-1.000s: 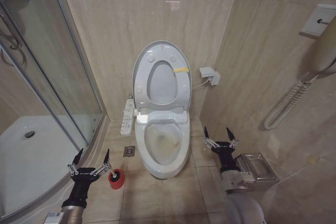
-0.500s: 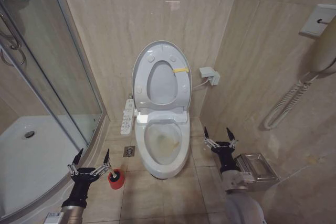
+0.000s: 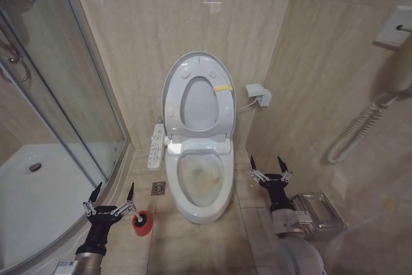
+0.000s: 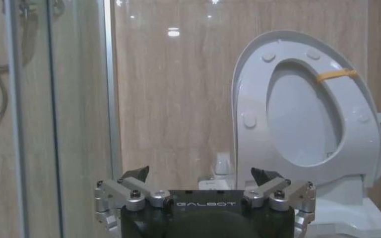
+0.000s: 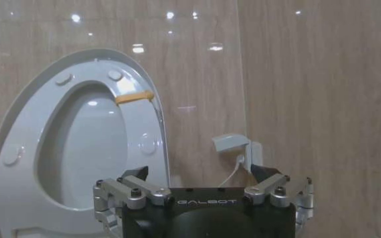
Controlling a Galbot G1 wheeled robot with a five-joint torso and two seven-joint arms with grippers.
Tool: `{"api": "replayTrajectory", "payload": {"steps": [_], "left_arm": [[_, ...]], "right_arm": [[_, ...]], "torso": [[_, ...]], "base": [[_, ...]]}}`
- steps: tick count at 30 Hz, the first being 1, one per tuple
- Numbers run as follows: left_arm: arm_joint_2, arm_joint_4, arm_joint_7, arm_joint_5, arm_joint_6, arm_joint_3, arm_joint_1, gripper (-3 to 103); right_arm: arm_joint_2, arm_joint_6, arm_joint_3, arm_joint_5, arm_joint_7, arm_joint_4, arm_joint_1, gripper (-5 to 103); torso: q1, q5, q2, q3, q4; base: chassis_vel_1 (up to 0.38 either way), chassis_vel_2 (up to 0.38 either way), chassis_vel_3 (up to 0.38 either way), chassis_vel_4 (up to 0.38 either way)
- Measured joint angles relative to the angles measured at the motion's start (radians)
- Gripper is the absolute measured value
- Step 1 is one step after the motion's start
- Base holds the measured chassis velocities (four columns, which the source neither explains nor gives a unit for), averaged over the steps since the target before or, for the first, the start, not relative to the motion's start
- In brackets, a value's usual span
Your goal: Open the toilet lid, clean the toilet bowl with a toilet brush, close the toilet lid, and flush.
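Note:
The toilet lid stands upright against the back wall, with the seat ring and its yellow tag raised against it. Below it the toilet bowl lies open, with yellowish-brown stains inside. The toilet brush sits in its red holder on the floor left of the bowl, its thin white handle slanting up. My left gripper is open just left of the brush, holding nothing. My right gripper is open to the right of the bowl. The lid rises beyond the open left gripper, and the lid beyond the open right gripper.
A curved glass shower enclosure bounds the left side. A white control panel hangs at the toilet's left, near a floor drain. A wall box is right of the lid. A metal rack and coiled hose line the right wall.
The whole head view has shifted slightly, so the camera has moved. Both grippers stay open in the same places, and the lid, bowl and brush are unchanged.

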Motion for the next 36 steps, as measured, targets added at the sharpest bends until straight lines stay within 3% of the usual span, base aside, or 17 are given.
{"api": "replayTrajectory", "payload": {"steps": [36], "left_arm": [[0.000,0.000,0.000,0.000,0.000,0.000,0.000,100]], "right_arm": [[0.000,0.000,0.000,0.000,0.000,0.000,0.000,100]], "torso": [[-0.001,0.0000,0.000,0.000,-0.0004]], "base": [[-0.037,0.037,0.034,-0.031]]}}
